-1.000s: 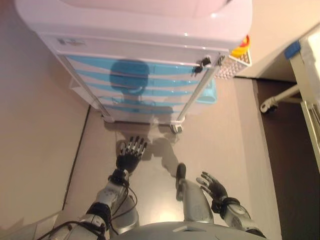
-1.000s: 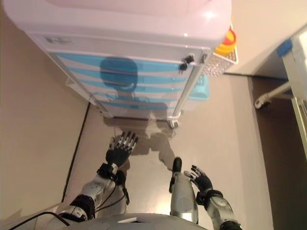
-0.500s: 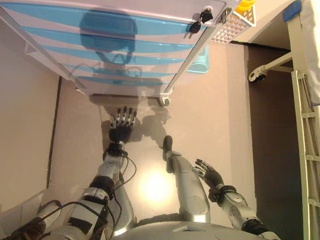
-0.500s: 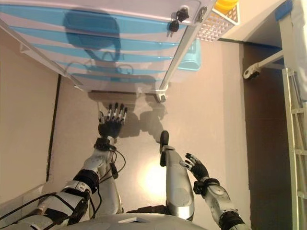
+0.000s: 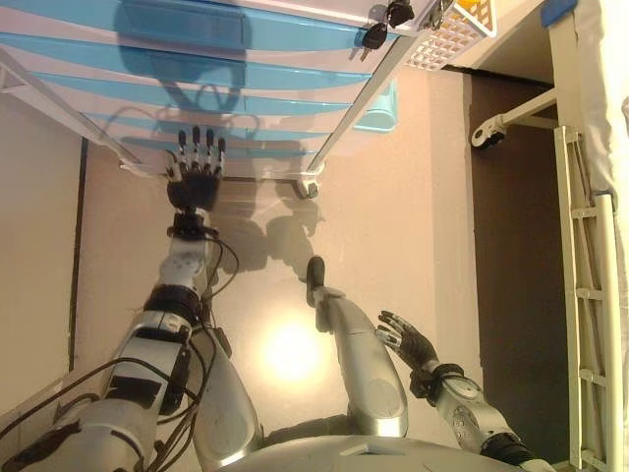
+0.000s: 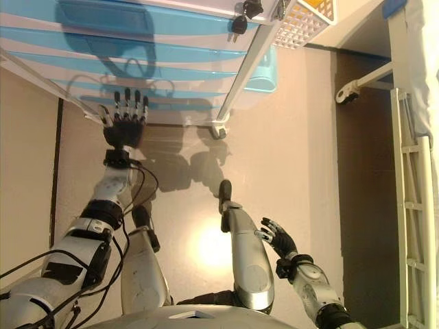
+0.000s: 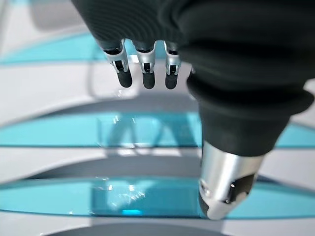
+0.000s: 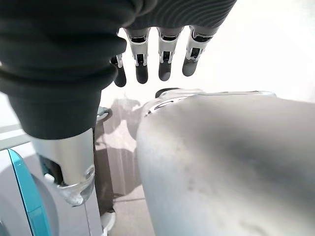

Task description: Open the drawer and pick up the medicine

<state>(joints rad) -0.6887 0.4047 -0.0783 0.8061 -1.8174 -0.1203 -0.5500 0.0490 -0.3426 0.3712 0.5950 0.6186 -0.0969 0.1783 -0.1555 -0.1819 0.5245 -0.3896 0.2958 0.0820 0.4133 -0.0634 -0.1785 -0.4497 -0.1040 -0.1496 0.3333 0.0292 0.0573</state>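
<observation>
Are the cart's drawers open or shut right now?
Shut: the blue drawers sit flush in the cart, none pulled out. The left hand reaches toward them, fingers straight.

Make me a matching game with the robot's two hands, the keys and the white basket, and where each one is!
Things:
1. left hand
2. right hand
3. keys
4. white basket

Places:
A. hanging at the cart's top corner
B. low beside the robot, fingers spread, holding nothing
C. stretched out to the blue drawers, fingers straight
D. fixed to the cart's side, something yellow inside

Pairs: 1-C, 2-B, 3-A, 4-D
</observation>
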